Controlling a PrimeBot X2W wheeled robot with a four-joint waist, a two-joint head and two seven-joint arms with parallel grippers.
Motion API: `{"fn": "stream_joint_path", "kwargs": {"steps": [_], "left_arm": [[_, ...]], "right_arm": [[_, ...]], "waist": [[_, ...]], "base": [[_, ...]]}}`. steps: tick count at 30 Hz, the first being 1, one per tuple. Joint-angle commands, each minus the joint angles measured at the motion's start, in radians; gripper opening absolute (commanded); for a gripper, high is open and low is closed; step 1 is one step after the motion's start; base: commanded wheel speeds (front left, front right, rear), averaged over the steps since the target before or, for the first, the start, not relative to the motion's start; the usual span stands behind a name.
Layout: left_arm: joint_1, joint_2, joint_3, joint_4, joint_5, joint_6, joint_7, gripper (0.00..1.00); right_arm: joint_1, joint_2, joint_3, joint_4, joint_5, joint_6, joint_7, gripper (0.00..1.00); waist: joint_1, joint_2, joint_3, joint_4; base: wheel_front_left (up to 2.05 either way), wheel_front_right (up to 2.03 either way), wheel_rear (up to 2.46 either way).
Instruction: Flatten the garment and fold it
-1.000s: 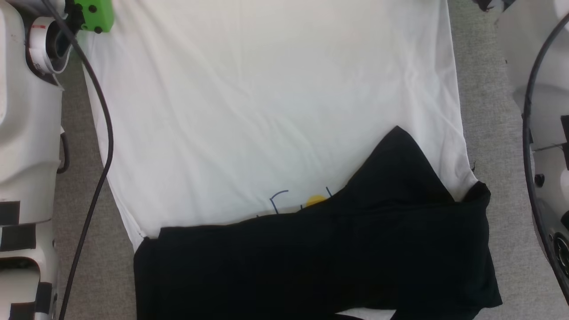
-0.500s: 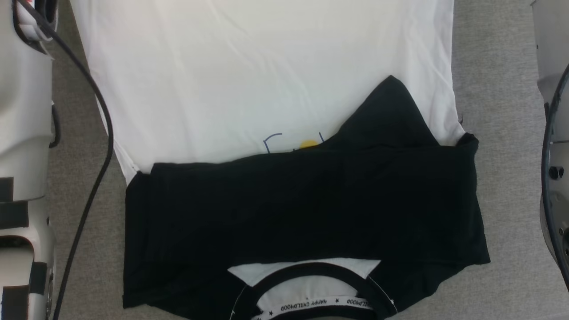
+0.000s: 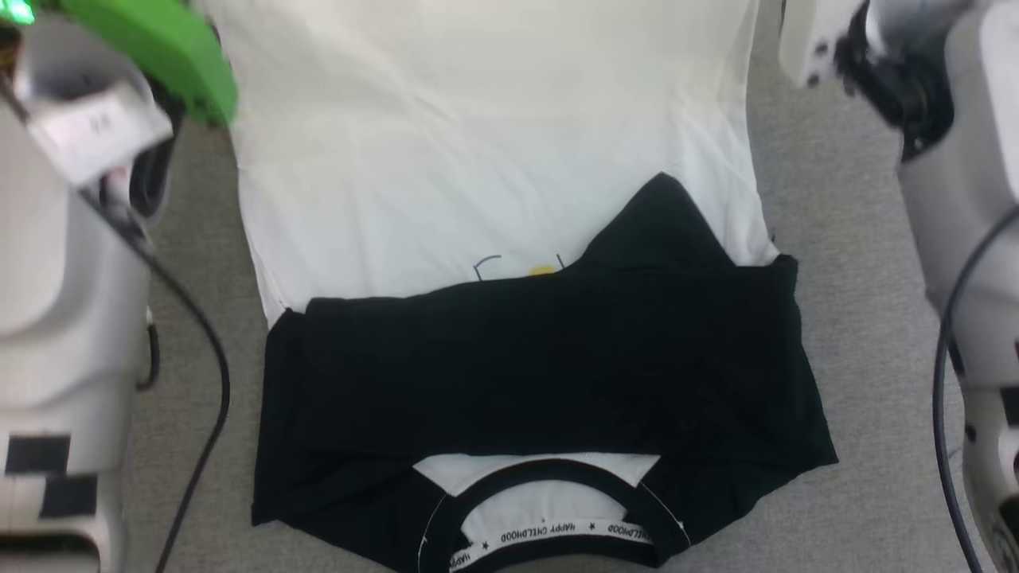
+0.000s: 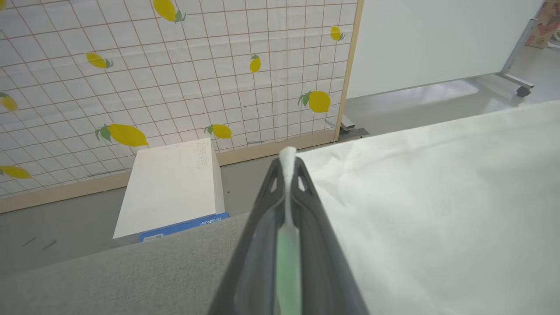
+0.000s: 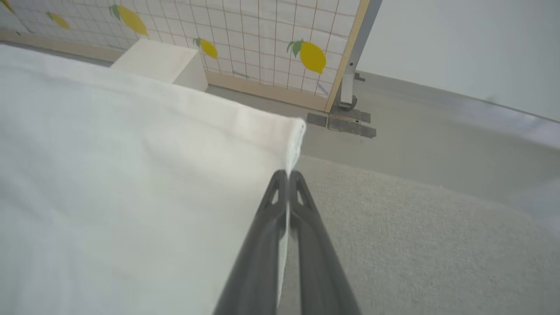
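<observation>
While the garment [image 3: 493,199] lay on the gray surface [image 3: 868,334], neck nearest the robot and its long way running toward the far edge, the left gripper [image 4: 287,159] and right gripper [image 5: 288,177] each pinched a far hem corner (both equally close).

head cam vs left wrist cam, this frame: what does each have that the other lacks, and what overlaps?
Head view, not left wrist: the black sleeves folded across the garment, the lettered neck band, the blue-and-yellow print.
Left wrist view, not head: the left gripper shut on a corner of the white cloth, a lemon-print screen, a white box, a wheeled white panel.
Both: the garment's white body and the grey textured surface under it.
</observation>
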Motion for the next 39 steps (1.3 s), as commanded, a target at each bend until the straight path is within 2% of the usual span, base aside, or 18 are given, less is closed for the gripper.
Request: {"fn": "stream_joint_path", "kwargs": {"steps": [1, 5, 11, 17, 21, 29, 35, 36, 39], "left_arm": [[0.064, 0.011, 0.011, -0.036, -0.033, -0.005, -0.005, 0.00], [0.256, 0.038, 0.035, -0.167, -0.073, 0.004, -0.004, 0.00], [0.578, 0.047, 0.091, -0.387, -0.155, 0.049, 0.006, 0.00], [0.849, 0.027, 0.118, -0.535, -0.240, 0.086, 0.038, 0.00], [1.034, -0.005, 0.092, -0.569, -0.321, 0.082, 0.074, 0.00], [1.159, -0.036, 0.041, -0.521, -0.403, 0.069, 0.135, 0.00], [1.168, -0.060, -0.014, -0.436, -0.419, 0.042, 0.155, 0.00], [1.150, -0.067, -0.036, -0.369, -0.416, 0.027, 0.154, 0.00], [1.137, -0.068, -0.054, -0.333, -0.418, 0.018, 0.166, 0.00]], "right_arm": [[0.054, -0.023, 0.021, -0.048, 0.030, -0.002, 0.002, 0.00], [0.213, -0.082, 0.059, -0.211, 0.084, -0.002, 0.027, 0.00], [0.472, -0.145, 0.045, -0.430, 0.122, -0.002, 0.113, 0.00], [0.704, -0.173, -0.025, -0.601, 0.131, -0.002, 0.198, 0.00], [0.922, -0.171, -0.079, -0.724, 0.134, -0.002, 0.294, 0.00], [1.128, -0.139, -0.143, -0.781, 0.098, -0.002, 0.380, 0.00], [1.222, -0.101, -0.182, -0.756, 0.049, -0.002, 0.410, 0.00], [1.247, -0.081, -0.188, -0.720, 0.028, -0.002, 0.403, 0.00], [1.244, -0.080, -0.180, -0.678, 0.014, -0.002, 0.384, 0.00]], "waist": [[0.0000, 0.0083, -0.106, 0.007], [0.0000, 0.0083, -0.189, 0.006], [0.0000, 0.0083, -0.276, 0.007], [0.0000, 0.0083, -0.324, 0.028], [0.0000, 0.0083, -0.361, 0.058], [0.0000, 0.0083, -0.393, 0.084], [0.0000, 0.0083, -0.392, 0.092], [0.0000, 0.0083, -0.383, 0.090], [0.0000, 0.0083, -0.377, 0.087]], "base": [[0.00, 0.00, 0.00], [0.00, 0.00, 0.00], [0.00, 0.00, 0.00], [0.00, 0.00, 0.00], [0.00, 0.00, 0.00], [0.00, 0.00, 0.00], [0.00, 0.00, 0.00], [0.00, 0.00, 0.00], [0.00, 0.00, 0.00]]}}
